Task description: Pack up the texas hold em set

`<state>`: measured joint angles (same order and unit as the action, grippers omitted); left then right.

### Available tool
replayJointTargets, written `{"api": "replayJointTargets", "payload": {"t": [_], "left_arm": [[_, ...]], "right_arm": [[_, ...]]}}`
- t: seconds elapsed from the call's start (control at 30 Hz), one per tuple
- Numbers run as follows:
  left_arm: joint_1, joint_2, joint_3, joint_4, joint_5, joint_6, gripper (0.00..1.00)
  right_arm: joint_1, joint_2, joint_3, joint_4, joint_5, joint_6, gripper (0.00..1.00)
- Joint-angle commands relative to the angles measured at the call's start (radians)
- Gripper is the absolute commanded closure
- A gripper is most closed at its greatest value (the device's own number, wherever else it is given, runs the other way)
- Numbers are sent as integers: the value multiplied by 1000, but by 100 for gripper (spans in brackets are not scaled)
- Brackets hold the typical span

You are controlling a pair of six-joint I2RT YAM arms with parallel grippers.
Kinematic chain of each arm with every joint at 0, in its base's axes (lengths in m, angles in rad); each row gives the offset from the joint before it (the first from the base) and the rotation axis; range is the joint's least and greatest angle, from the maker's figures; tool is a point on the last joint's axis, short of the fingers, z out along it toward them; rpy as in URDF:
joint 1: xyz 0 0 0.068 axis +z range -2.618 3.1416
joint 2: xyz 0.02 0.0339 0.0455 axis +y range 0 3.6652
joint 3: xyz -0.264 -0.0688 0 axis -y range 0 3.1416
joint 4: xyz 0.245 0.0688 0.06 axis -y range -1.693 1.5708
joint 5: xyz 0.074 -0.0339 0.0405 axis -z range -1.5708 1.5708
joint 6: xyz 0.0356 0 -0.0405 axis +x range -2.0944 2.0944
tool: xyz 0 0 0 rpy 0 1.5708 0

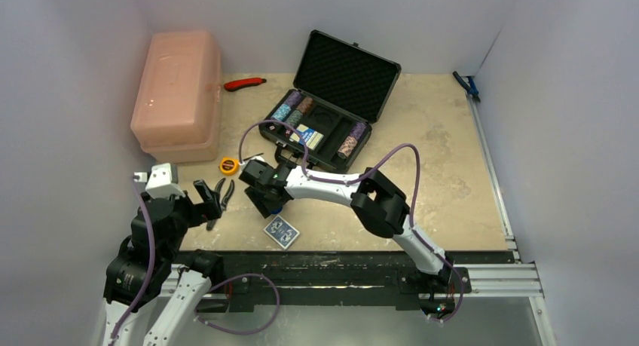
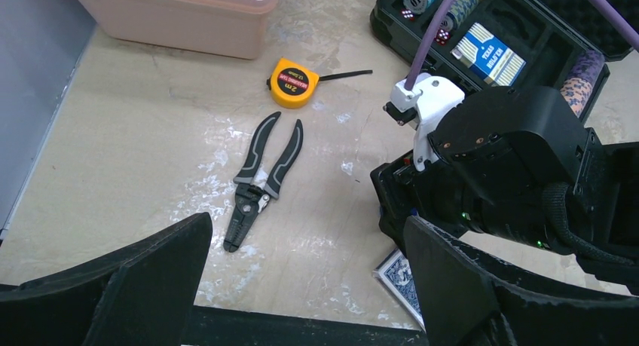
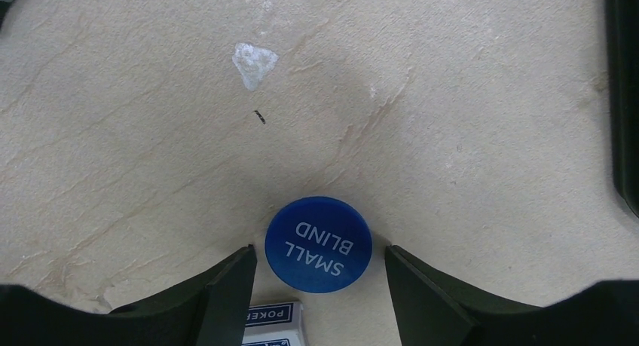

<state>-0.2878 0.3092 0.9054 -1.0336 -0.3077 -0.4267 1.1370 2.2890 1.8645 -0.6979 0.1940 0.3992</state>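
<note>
The black case stands open at the back, with chip stacks and one blue-white card deck in its foam tray. A second deck lies on the table near the front. The round blue disc, marked SMALL BLIND, lies flat on the table. My right gripper is open and low over the disc, one finger on each side and neither touching it. My left gripper is open and empty above the table, left of the right arm.
Black pliers and a yellow tape measure lie left of the case. The pink plastic box stands at the back left, with a red knife beside it. A blue clamp is at the back right. The loose deck's corner lies just below the disc.
</note>
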Motion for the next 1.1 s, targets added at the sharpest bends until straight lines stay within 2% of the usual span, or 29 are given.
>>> {"api": "replayJointTargets", "payload": {"t": [0.0,0.43,0.6,1.07], "left_arm": [[9,-15,18,18,-7,-1,0],[9,-30,17,19,-5,0,0],[9,-32,15,21,-5,2,0],[8,-34,15,22,-4,2,0]], "right_arm": [[12,34,34,-17,21,-3,33],[22,80,30,-35,16,-6,48],[23,84,32,-26,8,-13,61],[23,-68,-13,174,-84,9,68]]}}
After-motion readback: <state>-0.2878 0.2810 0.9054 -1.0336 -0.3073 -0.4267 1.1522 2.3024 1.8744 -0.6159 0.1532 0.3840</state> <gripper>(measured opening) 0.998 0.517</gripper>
